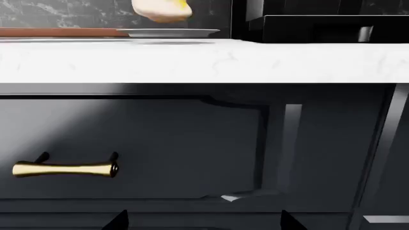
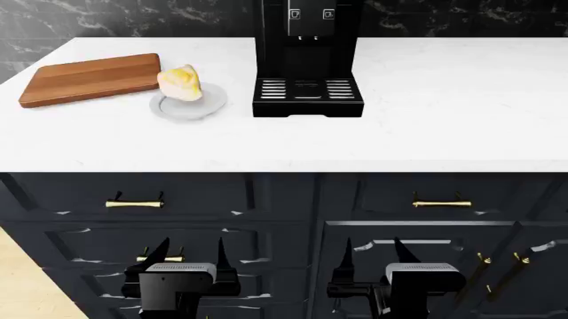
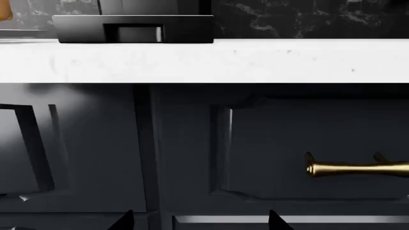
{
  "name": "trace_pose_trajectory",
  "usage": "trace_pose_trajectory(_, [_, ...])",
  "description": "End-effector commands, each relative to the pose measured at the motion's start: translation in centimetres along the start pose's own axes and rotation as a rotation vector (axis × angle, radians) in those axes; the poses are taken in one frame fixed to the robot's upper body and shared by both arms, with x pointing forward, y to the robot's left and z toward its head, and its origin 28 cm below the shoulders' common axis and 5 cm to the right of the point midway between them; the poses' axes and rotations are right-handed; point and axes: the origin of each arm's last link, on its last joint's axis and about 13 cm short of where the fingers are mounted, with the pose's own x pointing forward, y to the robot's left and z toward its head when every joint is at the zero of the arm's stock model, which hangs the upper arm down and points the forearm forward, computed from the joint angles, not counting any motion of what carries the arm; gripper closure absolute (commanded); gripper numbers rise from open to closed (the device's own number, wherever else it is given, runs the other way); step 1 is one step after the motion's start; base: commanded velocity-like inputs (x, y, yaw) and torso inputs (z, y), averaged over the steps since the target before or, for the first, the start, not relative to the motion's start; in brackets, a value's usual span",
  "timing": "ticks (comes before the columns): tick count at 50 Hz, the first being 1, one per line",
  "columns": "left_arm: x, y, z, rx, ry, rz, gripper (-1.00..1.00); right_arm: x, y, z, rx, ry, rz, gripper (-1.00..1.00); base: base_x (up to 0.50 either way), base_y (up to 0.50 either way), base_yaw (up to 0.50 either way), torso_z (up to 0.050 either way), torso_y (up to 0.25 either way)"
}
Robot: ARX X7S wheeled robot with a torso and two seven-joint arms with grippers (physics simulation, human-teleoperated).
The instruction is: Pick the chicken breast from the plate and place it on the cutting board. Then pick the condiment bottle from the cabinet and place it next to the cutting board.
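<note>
The chicken breast [image 2: 180, 82], a pale cream lump with a yellow patch, rests on the small grey-white plate [image 2: 209, 102] on the white counter; the left wrist view catches the chicken breast [image 1: 163, 9] and the plate [image 1: 168, 32] edge-on. Just left of the plate lies the reddish-brown cutting board [image 2: 89, 78]. My left gripper [image 2: 189, 254] and right gripper [image 2: 371, 252] hang low in front of the dark cabinet fronts, both open and holding nothing, well below the counter. The condiment bottle is out of view.
A black coffee machine [image 2: 307, 60] stands on the counter [image 2: 443, 100] right of the plate. Dark drawers and doors with brass handles [image 2: 135, 201] [image 2: 441, 201] fill the front. Black marble wall tiles run behind the counter.
</note>
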Motion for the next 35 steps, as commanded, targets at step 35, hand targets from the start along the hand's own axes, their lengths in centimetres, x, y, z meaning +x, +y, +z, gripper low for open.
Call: trace_pose_trajectory(35, [0.04,0.06,0.03,-0.009,-0.006,-0.005,-1.0,-0.03,0.04,0.02,-0.008,0.016,-0.007,-1.0,0.03,0.33,0.0,0.0,0.0])
